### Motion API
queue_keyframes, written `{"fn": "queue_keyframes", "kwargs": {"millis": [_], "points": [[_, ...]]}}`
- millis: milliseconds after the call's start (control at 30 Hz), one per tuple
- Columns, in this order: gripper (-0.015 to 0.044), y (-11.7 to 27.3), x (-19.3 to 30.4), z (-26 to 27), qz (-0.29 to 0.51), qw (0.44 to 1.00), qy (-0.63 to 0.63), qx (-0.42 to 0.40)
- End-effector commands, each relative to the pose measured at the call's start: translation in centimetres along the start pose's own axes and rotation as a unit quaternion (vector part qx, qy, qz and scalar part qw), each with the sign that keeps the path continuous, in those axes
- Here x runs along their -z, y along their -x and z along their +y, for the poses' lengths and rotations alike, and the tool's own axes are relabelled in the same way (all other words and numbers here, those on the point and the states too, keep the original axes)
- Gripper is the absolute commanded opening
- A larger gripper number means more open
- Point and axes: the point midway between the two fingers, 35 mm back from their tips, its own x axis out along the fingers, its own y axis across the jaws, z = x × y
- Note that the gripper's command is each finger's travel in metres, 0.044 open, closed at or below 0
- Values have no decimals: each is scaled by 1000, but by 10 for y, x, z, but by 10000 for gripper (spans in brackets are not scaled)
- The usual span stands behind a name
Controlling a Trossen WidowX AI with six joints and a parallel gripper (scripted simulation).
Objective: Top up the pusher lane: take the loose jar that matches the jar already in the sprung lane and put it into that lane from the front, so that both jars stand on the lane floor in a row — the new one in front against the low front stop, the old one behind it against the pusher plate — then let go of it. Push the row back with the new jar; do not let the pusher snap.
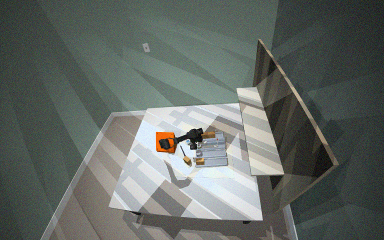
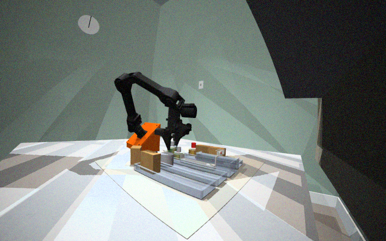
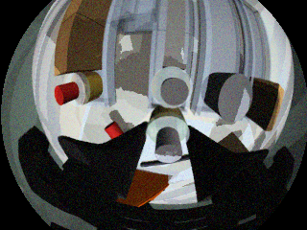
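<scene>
My gripper [image 2: 173,147] [image 3: 167,126] points down and is shut on a grey-capped jar [image 2: 172,142] [image 3: 168,143] with a green-olive body, held upright at the front end of the lanes. A matching grey-capped jar [image 1: 199,145] [image 2: 178,149] [image 3: 174,91] stands just behind it in a lane of the clear lane tray [image 1: 213,162] [image 2: 182,182]. In the wrist view the two jars nearly line up along the lane. I cannot tell whether they touch, or how high the held jar's base is. The front stop and pusher plate are not clearly visible.
A grey cylinder [image 1: 199,153] [image 2: 167,158] [image 3: 235,97] and a brown box [image 1: 200,161] [image 2: 151,161] [image 3: 269,103] stand one side; a red-capped jar [image 2: 192,151] [image 3: 66,93] and long brown box [image 1: 208,135] [image 3: 81,38] the other. Another brown box [image 1: 186,160] [image 2: 135,155] stands before the tray.
</scene>
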Motion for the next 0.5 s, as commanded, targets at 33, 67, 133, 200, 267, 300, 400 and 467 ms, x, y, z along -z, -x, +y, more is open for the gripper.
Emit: {"fn": "queue_keyframes", "kwargs": {"millis": [33,67,133,200,267,300,400,467], "points": [[0,2,-10,0,-10,1000,-4,1],[0,2,-10,0,-10,1000,-4,1],[0,2,-11,0,-10,1000,-4,1],[0,2,-12,0,-10,1000,-4,1],[0,2,-13,0,-10,1000,-4,1],[0,2,-14,0,-10,1000,-4,1],[0,2,-15,0,-10,1000,-4,1],[0,2,-16,0,-10,1000,-4,1]]}}
